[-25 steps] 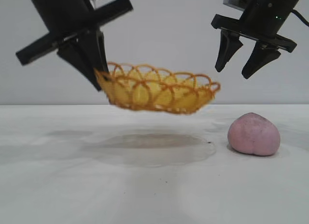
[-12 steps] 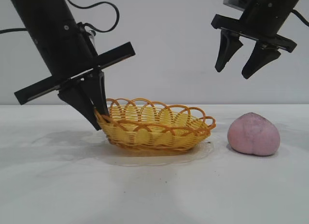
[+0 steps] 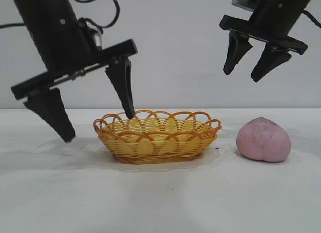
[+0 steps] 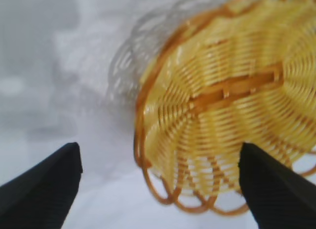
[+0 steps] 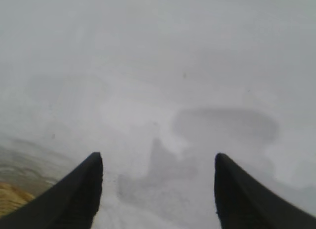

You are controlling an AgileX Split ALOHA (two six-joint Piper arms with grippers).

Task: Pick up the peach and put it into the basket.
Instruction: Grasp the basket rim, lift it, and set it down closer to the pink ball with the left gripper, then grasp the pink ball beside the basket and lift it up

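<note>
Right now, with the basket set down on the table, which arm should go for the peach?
The right. Its open claw hangs empty almost above the peach. The left claw, also open, straddles the far end of the basket, which lies between it and the fruit.

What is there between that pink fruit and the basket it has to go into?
Nothing visible. Only bare table lies between the peach and the basket. The open right tool hangs above the peach; the left tool, open, straddles the basket's far end.

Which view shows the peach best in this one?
The exterior view: the whole peach sits on the table right of the basket, below the right tool. Neither wrist view shows it; the left wrist view shows only the basket.
</note>
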